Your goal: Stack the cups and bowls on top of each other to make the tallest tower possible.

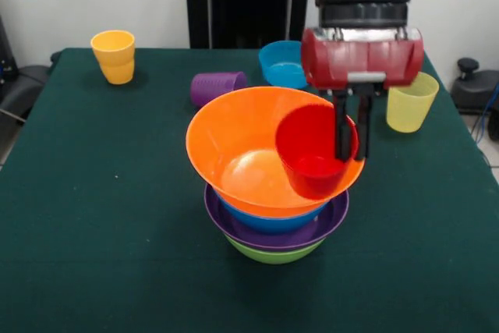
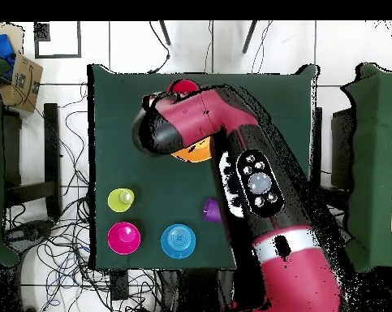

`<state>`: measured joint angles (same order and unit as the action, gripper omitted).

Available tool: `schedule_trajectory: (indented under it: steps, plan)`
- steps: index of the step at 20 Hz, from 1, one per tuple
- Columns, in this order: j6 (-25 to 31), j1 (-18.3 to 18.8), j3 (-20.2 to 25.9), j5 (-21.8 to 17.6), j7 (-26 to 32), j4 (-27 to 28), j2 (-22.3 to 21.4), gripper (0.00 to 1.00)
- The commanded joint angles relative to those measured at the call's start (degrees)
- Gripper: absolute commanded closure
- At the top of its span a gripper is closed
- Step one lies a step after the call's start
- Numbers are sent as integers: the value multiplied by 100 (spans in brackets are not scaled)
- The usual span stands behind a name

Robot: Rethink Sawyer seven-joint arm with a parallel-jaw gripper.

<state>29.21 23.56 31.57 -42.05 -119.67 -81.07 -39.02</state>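
The tower stands mid-table: a green bowl [image 1: 274,253] at the bottom, then a purple bowl [image 1: 327,220], a blue bowl [image 1: 269,220] and the wide orange bowl [image 1: 242,150] on top. My gripper [image 1: 352,154] is shut on the right wall of a red cup [image 1: 312,157]. The cup hangs tilted, its mouth toward the camera, at the orange bowl's right rim. From overhead the arm covers most of the tower, and only a slice of the orange bowl [image 2: 195,152] shows.
Behind the tower an orange-yellow cup [image 1: 114,56] stands at the far left. A purple cup [image 1: 217,86] lies on its side. A small blue bowl [image 1: 281,64] and a pale yellow cup [image 1: 411,101] sit further right. Overhead also shows a pink bowl [image 2: 123,237].
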Motion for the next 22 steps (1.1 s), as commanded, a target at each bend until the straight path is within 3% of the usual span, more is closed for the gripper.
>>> schedule_trajectory:
  steps: [1, 5, 12, 22]
  plan:
    - [680, -404, -375, -298, 121, 1798, 1489, 100]
    - [521, -312, -334, -219, 343, 1768, 1611, 100]
    - [300, 116, -170, -29, 756, 1092, 1276, 100]
    - [500, 580, 104, 210, 1158, 437, 834, 100]
